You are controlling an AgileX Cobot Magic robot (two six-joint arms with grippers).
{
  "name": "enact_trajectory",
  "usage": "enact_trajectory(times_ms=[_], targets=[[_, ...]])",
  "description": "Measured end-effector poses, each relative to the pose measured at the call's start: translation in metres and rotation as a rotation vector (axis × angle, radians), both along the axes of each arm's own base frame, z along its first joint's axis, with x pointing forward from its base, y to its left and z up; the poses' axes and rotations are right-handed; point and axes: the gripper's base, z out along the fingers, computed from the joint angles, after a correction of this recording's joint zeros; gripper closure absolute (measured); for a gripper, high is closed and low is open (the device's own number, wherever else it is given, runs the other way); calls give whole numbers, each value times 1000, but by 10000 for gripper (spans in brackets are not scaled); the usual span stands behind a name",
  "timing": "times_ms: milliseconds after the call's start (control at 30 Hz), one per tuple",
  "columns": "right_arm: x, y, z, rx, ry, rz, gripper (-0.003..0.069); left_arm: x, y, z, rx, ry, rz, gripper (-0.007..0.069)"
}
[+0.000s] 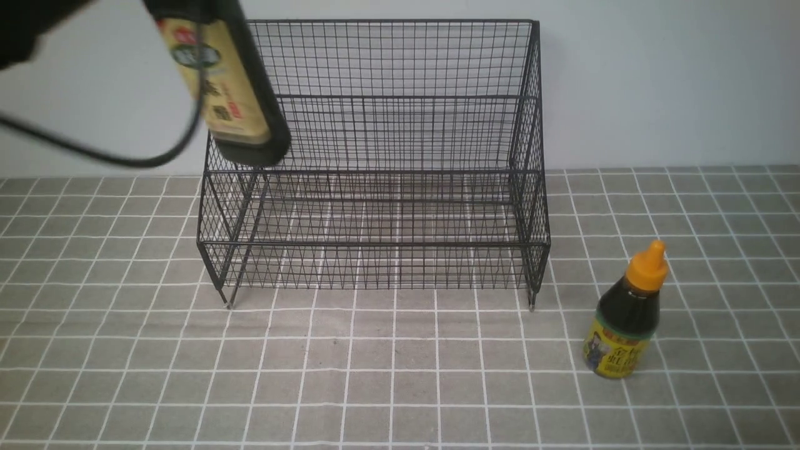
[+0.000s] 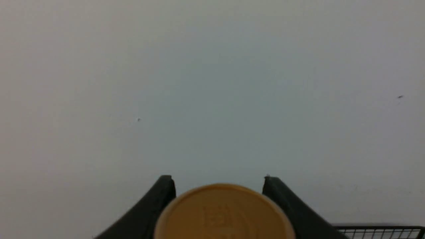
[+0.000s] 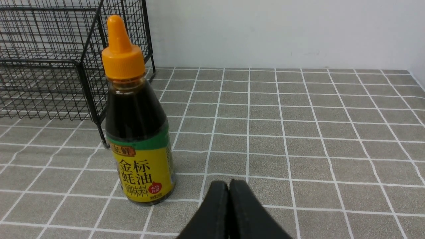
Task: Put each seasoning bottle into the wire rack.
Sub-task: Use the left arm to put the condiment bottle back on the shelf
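The tall bottle (image 1: 215, 81), tilted, is pinched by the left hand (image 2: 217, 182) above the wire rack's (image 1: 400, 125) left edge; its base could be snagged on the wire and tipped. The short bottle (image 1: 625, 319) is set on the grey tiled surface (image 1: 375, 387) near the pressed-together right hand (image 3: 229, 187). A plain wall (image 1: 656, 75) is seen behind.

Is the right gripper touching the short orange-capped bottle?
Apart. The right wrist view shows the right gripper, jaws shut, with bare tablecloth between it and the short bottle.

A mock kitchen counter in a lab: grey tile-print tablecloth (image 1: 400, 375), bare wall (image 1: 656, 81), wire rack (image 1: 400, 172)
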Motion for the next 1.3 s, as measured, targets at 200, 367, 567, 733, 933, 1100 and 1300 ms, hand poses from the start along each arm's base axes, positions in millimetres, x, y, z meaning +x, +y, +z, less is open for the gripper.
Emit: enact_trajectory(times_ms=[200, 367, 567, 733, 933, 1100, 1300], targets=[[0, 0, 0, 0, 0, 0, 673, 28, -5, -19, 7, 14, 15, 323], [0, 0, 0, 0, 1, 0, 673, 42, -8, -42, 19, 68, 15, 323], [0, 0, 0, 0, 1, 0, 673, 52, -11, -65, 36, 142, 4, 323], [0, 0, 0, 0, 1, 0, 673, 57, -14, -81, 56, 219, -16, 323], [0, 0, 0, 0, 1, 0, 673, 60, -17, -97, 99, 302, -46, 310], [0, 0, 0, 0, 1, 0, 673, 57, -18, -95, 132, 332, -73, 198], [0, 0, 0, 0, 1, 0, 673, 43, -17, -71, 196, 295, -102, 153]])
